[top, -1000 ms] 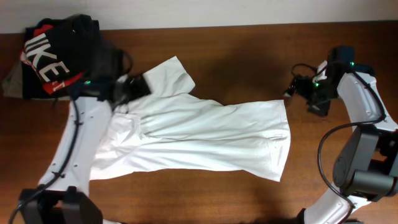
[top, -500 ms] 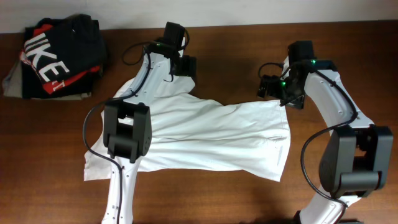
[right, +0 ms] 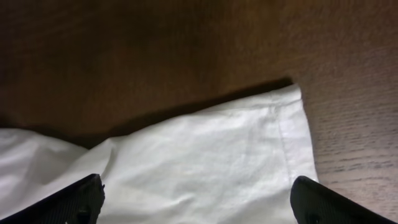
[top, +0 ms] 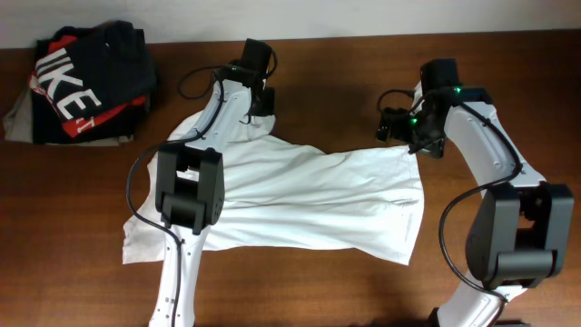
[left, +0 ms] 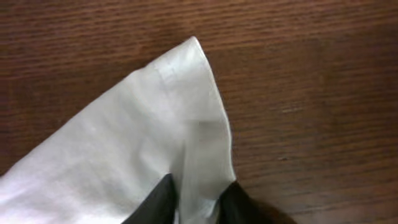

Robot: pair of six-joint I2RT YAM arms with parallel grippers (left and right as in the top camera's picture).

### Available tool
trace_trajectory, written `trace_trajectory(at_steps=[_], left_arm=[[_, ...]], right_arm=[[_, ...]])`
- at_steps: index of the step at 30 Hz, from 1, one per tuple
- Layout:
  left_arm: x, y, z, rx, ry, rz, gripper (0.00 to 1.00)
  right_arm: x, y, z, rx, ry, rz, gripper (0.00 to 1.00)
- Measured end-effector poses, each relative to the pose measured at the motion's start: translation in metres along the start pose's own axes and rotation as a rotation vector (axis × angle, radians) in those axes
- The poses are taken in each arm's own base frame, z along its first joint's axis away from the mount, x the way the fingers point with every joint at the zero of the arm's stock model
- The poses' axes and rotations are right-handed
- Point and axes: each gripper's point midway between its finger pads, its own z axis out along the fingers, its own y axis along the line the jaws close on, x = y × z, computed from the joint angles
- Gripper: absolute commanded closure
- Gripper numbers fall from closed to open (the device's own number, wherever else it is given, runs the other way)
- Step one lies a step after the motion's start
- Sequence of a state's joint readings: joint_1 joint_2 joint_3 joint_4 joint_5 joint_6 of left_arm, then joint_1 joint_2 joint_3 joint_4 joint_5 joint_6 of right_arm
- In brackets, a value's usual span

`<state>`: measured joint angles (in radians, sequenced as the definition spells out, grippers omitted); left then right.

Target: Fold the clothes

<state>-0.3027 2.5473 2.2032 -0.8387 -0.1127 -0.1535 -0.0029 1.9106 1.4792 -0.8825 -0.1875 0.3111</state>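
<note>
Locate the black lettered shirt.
Overhead view: the black shirt lies folded at the far left corner of the table, apart from the white T-shirt spread mid-table.

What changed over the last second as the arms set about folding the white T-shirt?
The left fingers moved to the far sleeve of the T-shirt and closed on it. The right fingers swung inward to hover over the far hem corner, open. The black shirt stayed put.
</note>
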Motion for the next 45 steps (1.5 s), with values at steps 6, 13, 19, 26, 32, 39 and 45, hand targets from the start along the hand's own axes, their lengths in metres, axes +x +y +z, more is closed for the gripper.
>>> trace_trajectory(at_steps=[6,13,19,26,32,39,45], left_arm=[[-0.006,0.001,0.003,-0.009,-0.026,-0.002,0.85],[-0.006,0.002,0.003,-0.015,-0.028,-0.003,0.83],[-0.006,0.002,0.003,-0.015,-0.028,-0.003,0.80],[-0.005,0.002,0.003,-0.016,-0.024,-0.003,0.96],[-0.004,0.006,-0.001,-0.037,-0.004,0.001,0.99],[-0.002,0.031,-0.050,-0.153,0.086,0.016,0.99],[0.008,0.054,-0.060,-0.186,0.142,-0.008,1.00]], right_arm=[[-0.034,-0.001,0.031,0.000,-0.103,-0.010,0.01],[-0.018,-0.037,0.073,0.168,-0.011,0.009,0.00],[-0.005,-0.052,0.070,0.250,0.047,0.038,0.47],[-0.010,-0.052,0.071,0.251,0.022,0.070,0.72],[-0.013,-0.052,0.071,0.251,0.008,0.089,0.96],[-0.010,-0.052,0.071,0.254,0.017,0.090,0.96],[-0.006,-0.050,0.065,0.245,0.034,0.091,0.96]])
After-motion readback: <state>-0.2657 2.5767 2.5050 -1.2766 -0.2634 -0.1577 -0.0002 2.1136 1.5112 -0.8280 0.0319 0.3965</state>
